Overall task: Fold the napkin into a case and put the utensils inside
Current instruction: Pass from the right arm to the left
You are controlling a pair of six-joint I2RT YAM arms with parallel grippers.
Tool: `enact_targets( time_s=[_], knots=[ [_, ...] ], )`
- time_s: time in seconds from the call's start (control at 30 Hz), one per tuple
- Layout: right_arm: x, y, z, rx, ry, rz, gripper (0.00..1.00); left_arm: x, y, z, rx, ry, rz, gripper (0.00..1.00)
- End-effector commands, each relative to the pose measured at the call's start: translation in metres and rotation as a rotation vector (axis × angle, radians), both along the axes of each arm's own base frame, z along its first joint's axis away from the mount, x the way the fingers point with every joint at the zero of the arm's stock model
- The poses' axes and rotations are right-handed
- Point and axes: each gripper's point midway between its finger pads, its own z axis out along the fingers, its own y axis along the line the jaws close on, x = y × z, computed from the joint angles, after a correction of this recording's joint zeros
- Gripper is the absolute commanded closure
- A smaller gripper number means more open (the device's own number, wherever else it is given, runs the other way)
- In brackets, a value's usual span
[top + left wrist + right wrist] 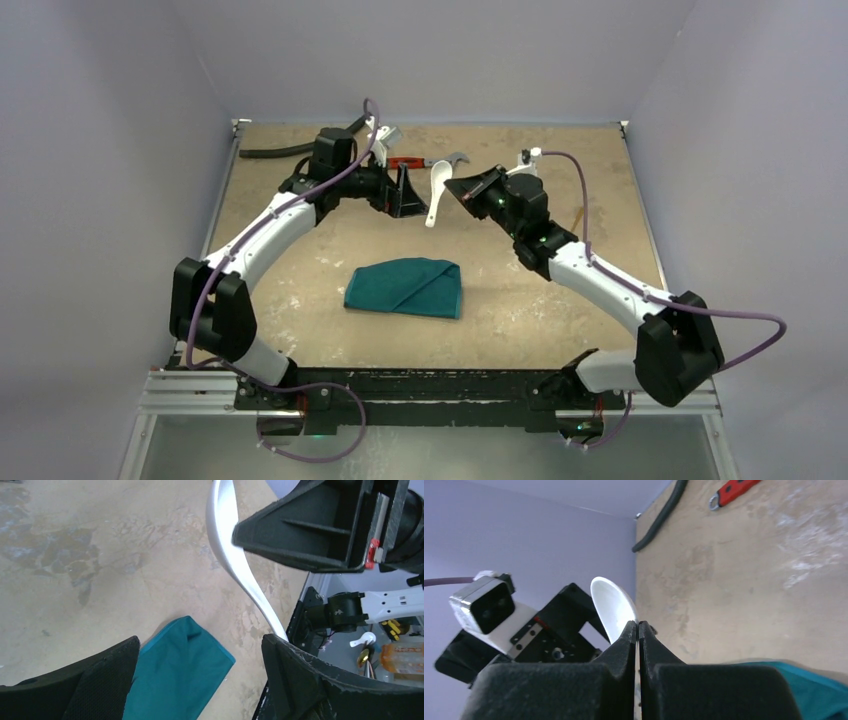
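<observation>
Folded teal napkin laid flat at table centre, nearest arm bases. At 12 o'clock beyond it, white spoon clamped by right gripper, jaws pressed tight together on it. At 9 o'clock of spoon, left gripper spread wide, nothing gripped. Tan wooden utensil glimpsed at 2 o'clock of napkin, beside right arm. Red-handled wrench seen at far edge, 12 o'clock; black hose at 11 o'clock.
</observation>
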Motion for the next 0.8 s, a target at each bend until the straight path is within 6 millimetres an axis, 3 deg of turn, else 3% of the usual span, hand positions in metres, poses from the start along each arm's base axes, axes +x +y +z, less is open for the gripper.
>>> enact_targets(
  time_s=[0.0,0.13,0.2,0.3,0.4,0.53,0.67,0.77],
  knots=[
    [0.0,0.006,0.046,0.176,-0.063,-0.103,1.0,-0.01,-0.014,0.037,-0.137,-0.019,-0.035,0.16],
    [-0.007,0.024,0.053,0.193,-0.086,-0.091,1.0,-0.021,-0.016,0.042,-0.167,-0.004,-0.081,0.42],
    [-0.007,0.029,0.054,0.174,-0.092,-0.091,1.0,-0.029,-0.016,0.043,-0.174,0.009,-0.113,0.46],
    [-0.006,0.028,0.049,0.147,-0.088,-0.102,1.0,-0.038,-0.009,0.047,-0.157,-0.013,-0.128,0.35],
    [-0.007,0.02,0.051,0.133,-0.099,-0.126,1.0,-0.028,0.009,0.046,-0.112,-0.046,-0.06,0.28],
    [-0.012,0.014,0.059,0.125,-0.116,-0.131,1.0,-0.01,0.033,0.039,-0.043,-0.075,0.043,0.11],
    [-0.012,0.008,0.066,0.091,-0.139,-0.15,1.0,-0.004,0.046,0.04,-0.051,-0.049,0.063,0.07],
    [-0.007,0.002,0.073,0.074,-0.168,-0.188,1.0,-0.01,0.046,0.047,-0.09,-0.027,0.027,0.07]
  ],
)
